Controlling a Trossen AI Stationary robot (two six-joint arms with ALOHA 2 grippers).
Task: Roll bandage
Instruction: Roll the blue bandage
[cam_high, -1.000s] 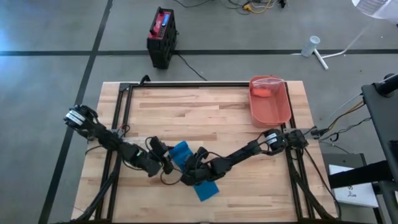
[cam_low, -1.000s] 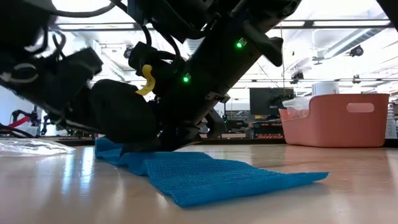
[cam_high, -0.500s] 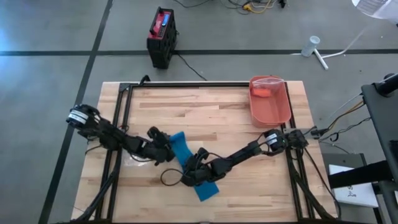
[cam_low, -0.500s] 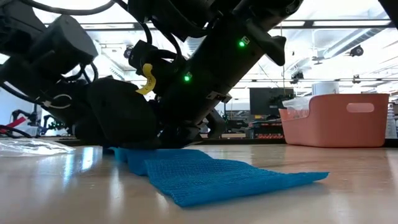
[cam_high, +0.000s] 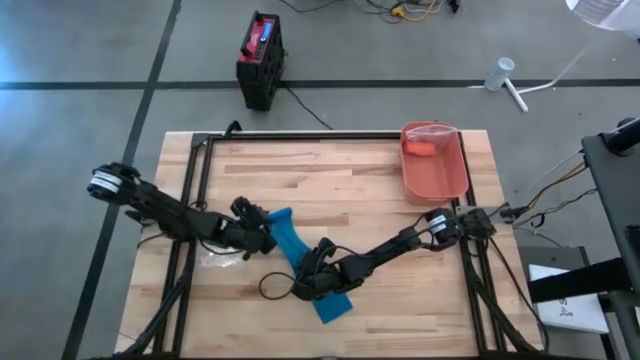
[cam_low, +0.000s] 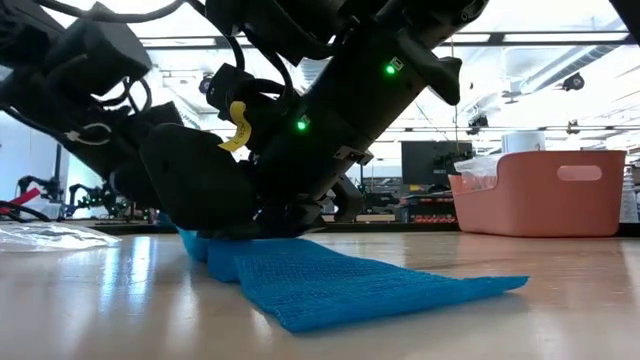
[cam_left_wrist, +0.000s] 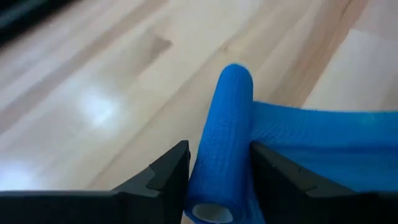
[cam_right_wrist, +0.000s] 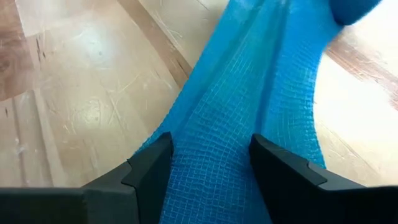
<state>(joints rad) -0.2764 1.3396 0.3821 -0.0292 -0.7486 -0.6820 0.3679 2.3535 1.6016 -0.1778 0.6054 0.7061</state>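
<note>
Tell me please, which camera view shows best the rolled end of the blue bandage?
The left wrist view: the rolled end stands clamped between the left gripper fingers, its hollow core visible. The high view shows it small. In the low view the arms hide it. The right wrist view shows mostly the flat strip between the right gripper fingers.

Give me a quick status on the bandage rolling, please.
Left gripper shut on bandage roll. Right gripper open, straddling the flat strip. Nothing in the way.
</note>
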